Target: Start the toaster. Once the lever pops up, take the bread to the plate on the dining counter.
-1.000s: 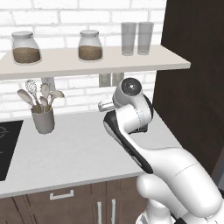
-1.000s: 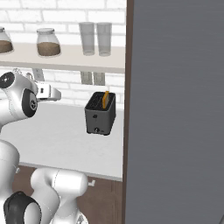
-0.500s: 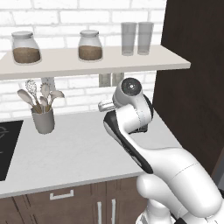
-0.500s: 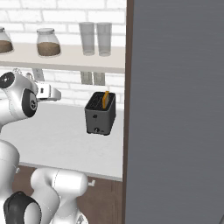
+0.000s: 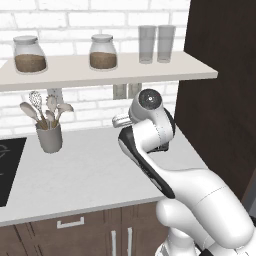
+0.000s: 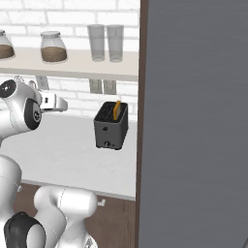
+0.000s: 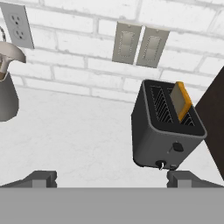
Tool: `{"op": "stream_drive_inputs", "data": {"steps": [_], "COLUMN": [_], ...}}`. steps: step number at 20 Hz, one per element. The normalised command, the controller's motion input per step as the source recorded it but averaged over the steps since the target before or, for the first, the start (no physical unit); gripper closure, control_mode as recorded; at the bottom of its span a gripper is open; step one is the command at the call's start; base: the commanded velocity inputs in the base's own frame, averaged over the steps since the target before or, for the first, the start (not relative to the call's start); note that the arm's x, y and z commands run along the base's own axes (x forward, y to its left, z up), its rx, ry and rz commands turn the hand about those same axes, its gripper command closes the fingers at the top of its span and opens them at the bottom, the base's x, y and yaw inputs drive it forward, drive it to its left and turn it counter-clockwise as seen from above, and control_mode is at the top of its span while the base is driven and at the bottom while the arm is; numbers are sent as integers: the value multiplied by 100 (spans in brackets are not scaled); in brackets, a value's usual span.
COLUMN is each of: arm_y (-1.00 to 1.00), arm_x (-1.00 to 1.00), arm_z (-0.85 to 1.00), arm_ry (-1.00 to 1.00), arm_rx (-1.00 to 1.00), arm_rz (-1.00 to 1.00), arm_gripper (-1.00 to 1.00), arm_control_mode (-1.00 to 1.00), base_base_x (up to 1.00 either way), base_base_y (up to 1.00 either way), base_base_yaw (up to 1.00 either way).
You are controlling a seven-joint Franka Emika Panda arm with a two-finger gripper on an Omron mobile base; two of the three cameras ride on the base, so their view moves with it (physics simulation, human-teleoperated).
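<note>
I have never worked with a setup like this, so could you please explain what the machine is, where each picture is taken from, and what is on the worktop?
The machine is a white robot arm with dark joints on a base that can drive, in a rendered kitchen. Two pictures come from cameras on the base, behind the arm to its left and right. The third comes from a camera on the hand, looking along the gripper; its two dark fingers stand wide apart at the bottom and hold nothing.

On the white worktop against the brick wall stands the toaster, dark and boxy, with the bread sticking up from one slot. To the left is a grey utensil cup with a whisk and spoons. The shelf above carries two jars and two glasses. The gripper is apart from the toaster, touching nothing.
</note>
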Motion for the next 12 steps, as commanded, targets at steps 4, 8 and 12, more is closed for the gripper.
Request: {"op": "stream_drive_inputs", "data": {"steps": [4, 8, 12], "arm_y": [0, 0, 0], "arm_x": [0, 0, 0], "arm_z": [0, 0, 0], "arm_ry": [0, 0, 0], "arm_rx": [0, 0, 0], "arm_rz": [0, 0, 0], "arm_gripper": [-100, -100, -100], "arm_control_mode": [-100, -100, -100], "base_base_x": [0, 0, 0], "base_base_y": [0, 0, 0], "base_base_yaw": [0, 0, 0]}}
